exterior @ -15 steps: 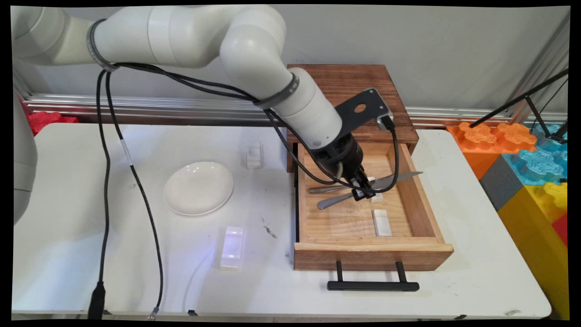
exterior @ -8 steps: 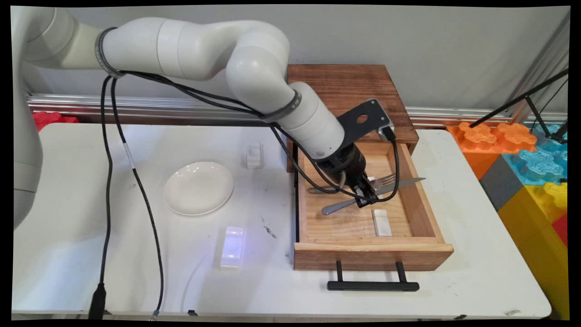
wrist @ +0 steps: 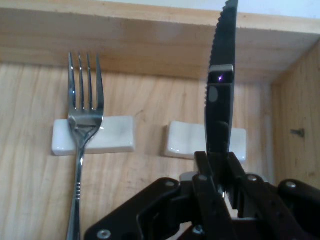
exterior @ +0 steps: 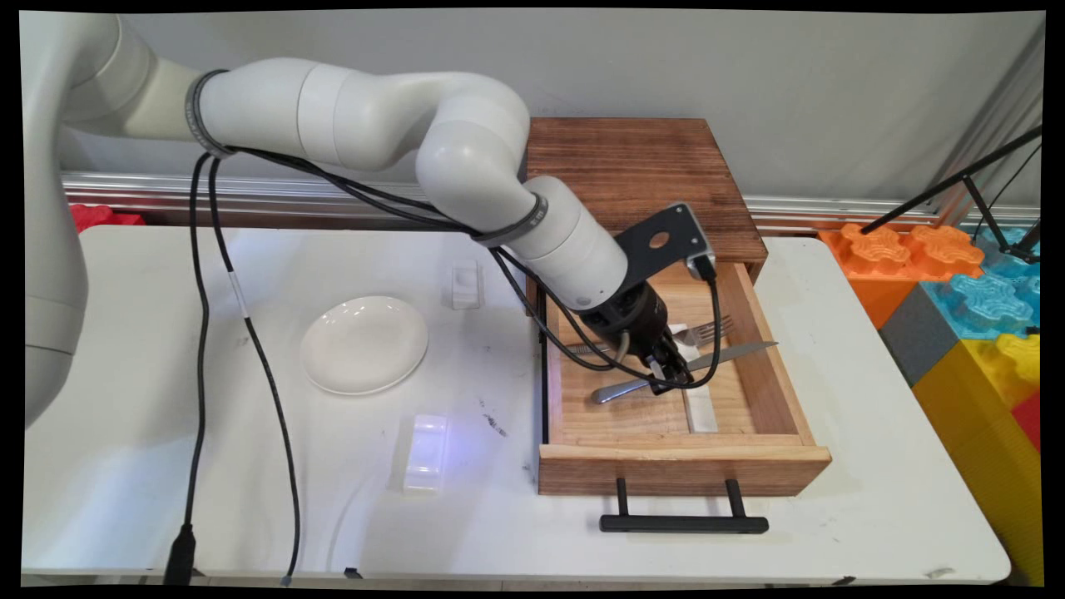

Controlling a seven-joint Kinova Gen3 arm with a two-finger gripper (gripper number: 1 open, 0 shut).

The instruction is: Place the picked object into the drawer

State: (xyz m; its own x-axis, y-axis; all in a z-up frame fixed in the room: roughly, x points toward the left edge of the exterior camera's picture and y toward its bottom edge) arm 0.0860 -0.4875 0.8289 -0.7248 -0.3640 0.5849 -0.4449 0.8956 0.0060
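Gripper (exterior: pixel 666 374), clamped on the knife (wrist: pixel 220 100), has apparently dropped nearer the drawer (exterior: pixel 765 374) floor.

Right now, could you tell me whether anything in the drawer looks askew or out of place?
The knife, clamped in the tool, sits crooked: its tip sticks out over the drawer's right wall. The fork lies neatly on a white rest.

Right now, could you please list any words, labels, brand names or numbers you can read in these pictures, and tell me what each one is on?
No readable text shows in either view.
The knife held in the gripper, the fork and the drawer bear no lettering.
The plate and the table are also plain.
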